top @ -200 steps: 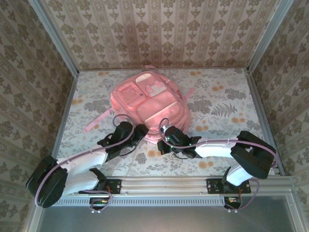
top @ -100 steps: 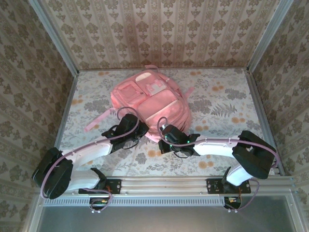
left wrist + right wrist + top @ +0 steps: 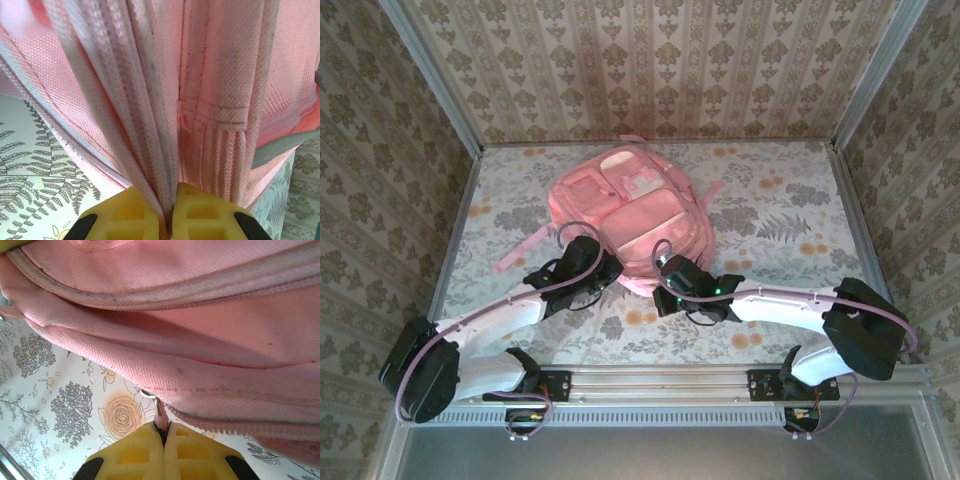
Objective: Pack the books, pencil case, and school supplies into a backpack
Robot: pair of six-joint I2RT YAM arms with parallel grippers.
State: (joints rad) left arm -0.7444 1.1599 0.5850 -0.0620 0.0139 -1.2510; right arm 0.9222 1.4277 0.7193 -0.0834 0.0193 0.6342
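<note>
The light pink backpack (image 3: pixel 630 215) lies flat in the middle of the table, its near edge toward the arms. My left gripper (image 3: pixel 608 268) is at that near-left edge, shut on a fold of the backpack's pink fabric and webbing (image 3: pixel 165 150), which runs down between the yellow fingers (image 3: pixel 135 215). My right gripper (image 3: pixel 663 272) is at the near edge just right of it, shut on the small pink zipper pull (image 3: pixel 160 417) hanging from a metal ring (image 3: pixel 147 394) under the backpack's seam (image 3: pixel 200 390). The books, pencil case and school supplies are out of view.
A pink strap (image 3: pixel 525 250) trails left of the backpack over the floral tablecloth (image 3: pixel 780 210). Patterned walls with metal frame rails (image 3: pixel 455 240) close the table on three sides. The rail carrying the arm bases (image 3: pixel 660 380) runs along the near edge.
The left gripper stayed at the backpack's near-left edge and closed on its fabric. The right arm's elbow shifted right and down while its gripper stayed shut at the zipper pull.
</note>
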